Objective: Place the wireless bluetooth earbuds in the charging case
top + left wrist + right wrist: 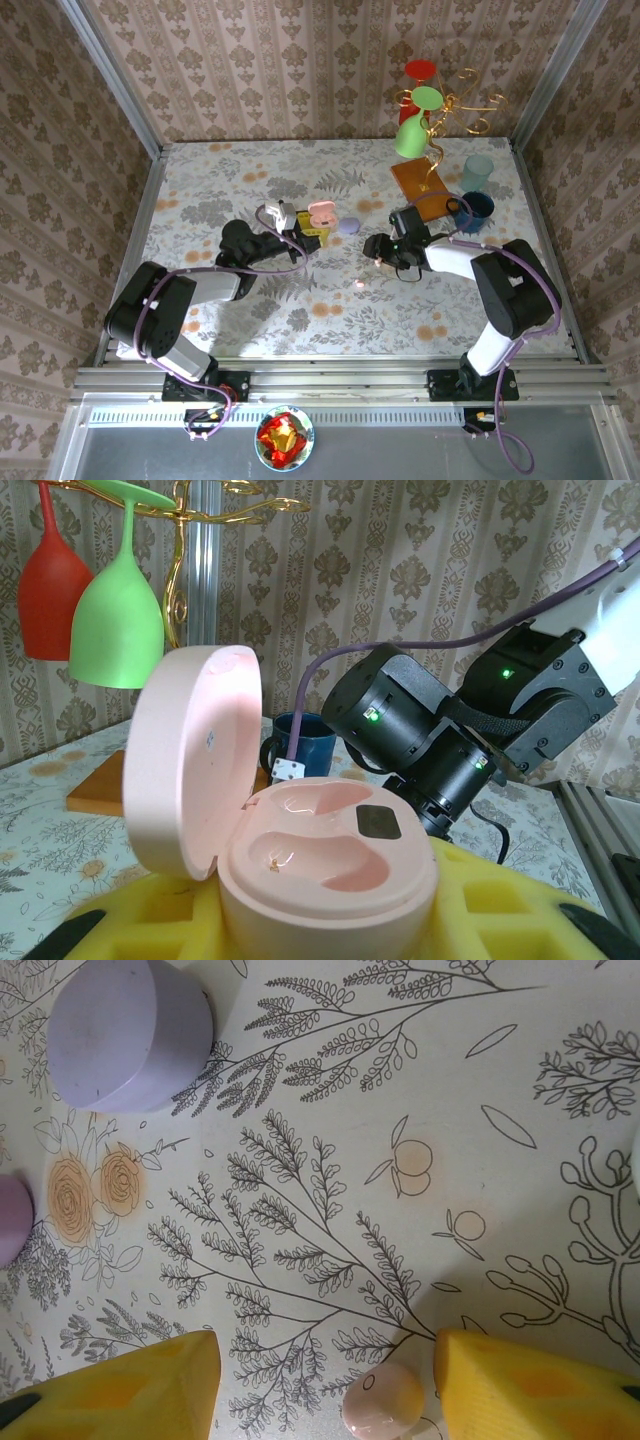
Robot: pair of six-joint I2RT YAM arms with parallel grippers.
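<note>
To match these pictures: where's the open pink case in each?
Top external: pink case mid-table, left of the lilac case.
Left wrist: pink case centre frame, lid up.
Right wrist: lilac case top left.
Shared landmark: blue mug, top and left wrist.

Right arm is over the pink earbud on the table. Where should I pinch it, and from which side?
Pinch the pink earbud across its rounded body, coming straight down from above. It lies on the table, closer to one finger of the open right gripper, so centre first; its smooth egg shape could slip from an off-centre pinch.
</note>
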